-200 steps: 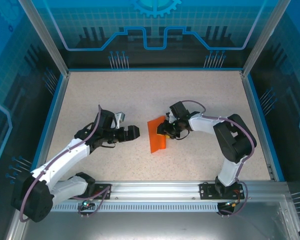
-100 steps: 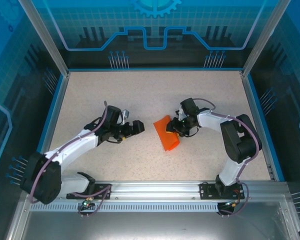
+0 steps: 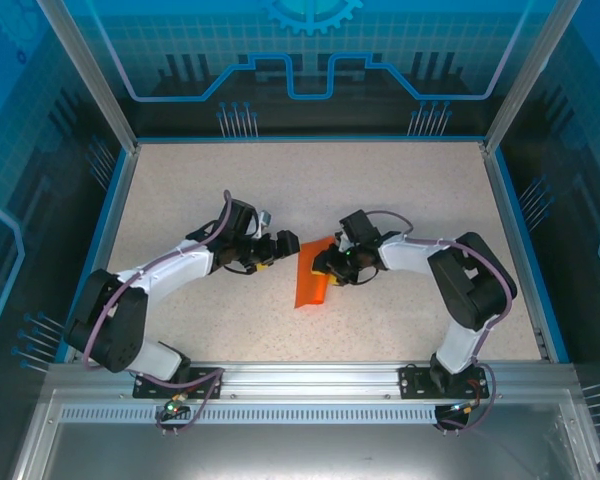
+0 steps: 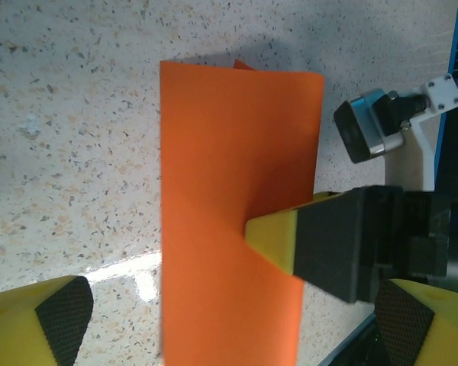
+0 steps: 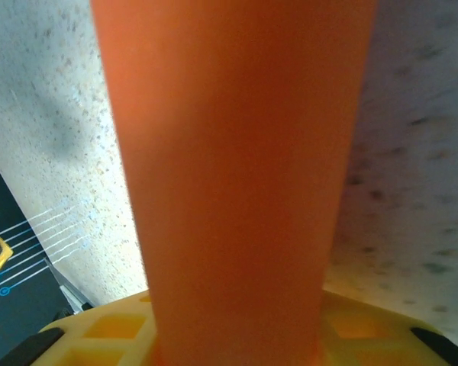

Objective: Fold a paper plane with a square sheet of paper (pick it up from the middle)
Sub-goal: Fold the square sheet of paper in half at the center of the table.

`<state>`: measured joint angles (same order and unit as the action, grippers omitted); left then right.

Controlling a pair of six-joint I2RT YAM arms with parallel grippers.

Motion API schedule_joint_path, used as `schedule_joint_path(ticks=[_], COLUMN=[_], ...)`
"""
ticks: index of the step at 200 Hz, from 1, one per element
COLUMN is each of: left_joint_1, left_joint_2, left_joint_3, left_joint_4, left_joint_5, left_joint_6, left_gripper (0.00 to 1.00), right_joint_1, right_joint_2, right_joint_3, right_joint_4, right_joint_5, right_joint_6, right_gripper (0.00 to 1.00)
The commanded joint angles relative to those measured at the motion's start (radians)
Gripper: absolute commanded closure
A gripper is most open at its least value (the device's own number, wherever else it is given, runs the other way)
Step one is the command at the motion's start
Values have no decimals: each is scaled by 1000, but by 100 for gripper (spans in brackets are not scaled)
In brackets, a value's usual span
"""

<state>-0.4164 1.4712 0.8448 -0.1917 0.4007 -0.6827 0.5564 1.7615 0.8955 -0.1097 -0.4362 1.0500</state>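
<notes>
While the right gripper (image 3: pixel 323 266) holds the folded square sheet of paper (image 3: pixel 309 287) by one long edge, the left gripper (image 3: pixel 283 246) hangs spread wide just beside the opposite edge. The sheet looks thin, light and floppy, and probably creases easily. I'd take that free edge near mid-length.

Square sheet of paper (image 5: pixel 237 175) was blurred in right wrist view, top and bottom cut off. Right gripper (image 3: pixel 326 268) hid part of its right edge in top view.

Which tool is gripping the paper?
The right tool, part open around an edge of the bright orange paper sheet; the left tool stands wide open beside it, empty.
</notes>
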Motion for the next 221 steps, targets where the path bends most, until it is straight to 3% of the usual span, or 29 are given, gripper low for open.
schedule_joint_path(ticks=[1, 55, 89, 145, 190, 221], left_joint_1=[-10, -15, -14, -19, -30, -35], left_joint_2=[16, 17, 19, 23, 29, 30], left_joint_3=[20, 19, 25, 39, 45, 45], left_joint_4=[24, 9, 2, -24, -29, -35], left_joint_5=[38, 28, 25, 27, 30, 26], left_joint_6=[-14, 2, 6, 30, 39, 44], left_gripper=[2, 3, 3, 4, 7, 8], right_joint_1=[29, 30, 30, 26, 7, -3], right_joint_2=[-5, -23, -51, -89, -58, -37], right_joint_3=[-10, 91, 126, 104, 91, 90], right_joint_4=[-8, -275, -360, -411, -395, -389], right_joint_5=[87, 160, 213, 299, 296, 275], right_joint_6=[64, -138, -177, -161, -169, -199], right_gripper=[59, 46, 38, 37, 39, 46])
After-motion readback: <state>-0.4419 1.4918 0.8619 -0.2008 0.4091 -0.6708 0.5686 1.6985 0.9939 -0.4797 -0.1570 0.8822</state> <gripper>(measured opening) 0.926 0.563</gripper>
